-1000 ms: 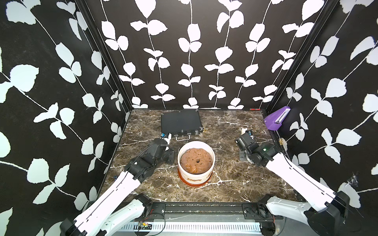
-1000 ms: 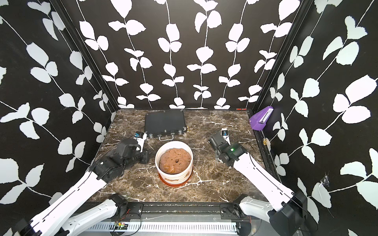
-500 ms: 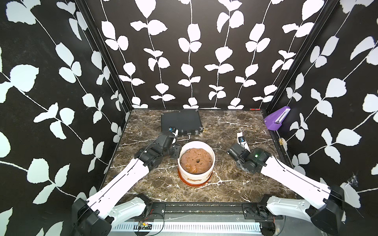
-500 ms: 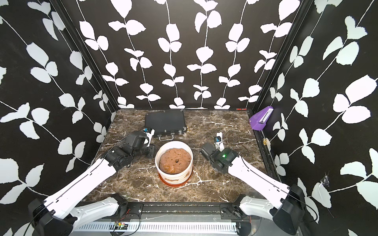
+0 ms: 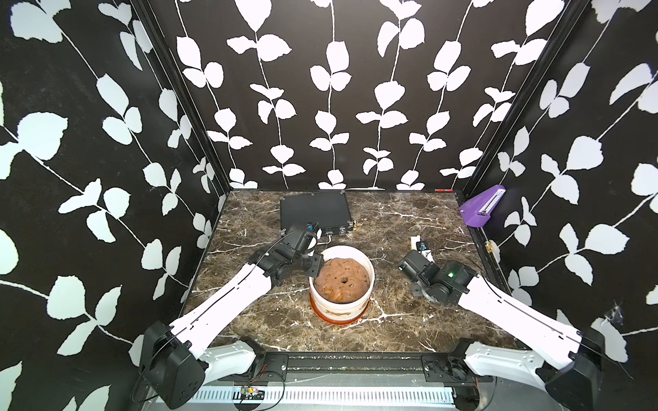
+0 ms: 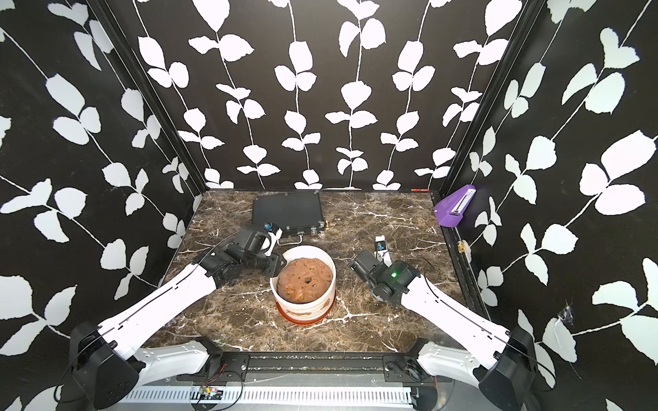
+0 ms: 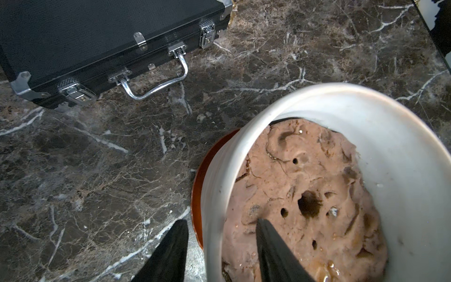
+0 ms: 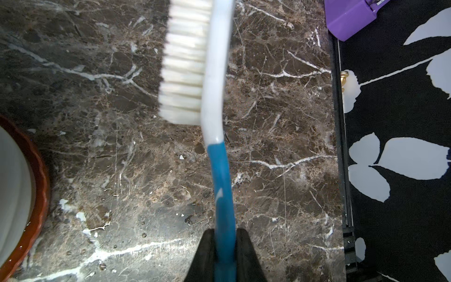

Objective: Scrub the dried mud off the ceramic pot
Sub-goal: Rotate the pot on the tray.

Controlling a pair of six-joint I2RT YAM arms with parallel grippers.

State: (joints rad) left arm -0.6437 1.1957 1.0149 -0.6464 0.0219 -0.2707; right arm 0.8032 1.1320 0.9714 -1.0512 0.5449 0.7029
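The ceramic pot (image 5: 370, 281) (image 6: 331, 284) stands mid-table on an orange-brown saucer (image 7: 197, 185), filled with a lumpy brown mound (image 7: 305, 195). Dried mud (image 5: 340, 315) (image 6: 302, 313) smears its white front wall in both top views. My left gripper (image 5: 317, 265) (image 7: 220, 221) is open and straddles the pot's left rim (image 7: 244, 136), one finger outside and one over the mound. My right gripper (image 5: 425, 254) (image 8: 224, 232) is shut on the blue handle of a white-bristled brush (image 8: 214, 97) (image 6: 380, 243), right of the pot, whose edge (image 8: 12, 195) shows in the right wrist view.
A flat black case (image 5: 315, 211) (image 7: 97, 36) with a chrome handle lies behind the pot, close to my left wrist. A purple holder (image 5: 482, 210) (image 8: 349, 17) hangs on the right wall. Patterned walls close in the marble table (image 5: 391, 331) on three sides.
My left gripper has swung right onto the pot's rim and its jaws have spread wider. My right arm has shifted slightly toward the pot, still holding the brush.
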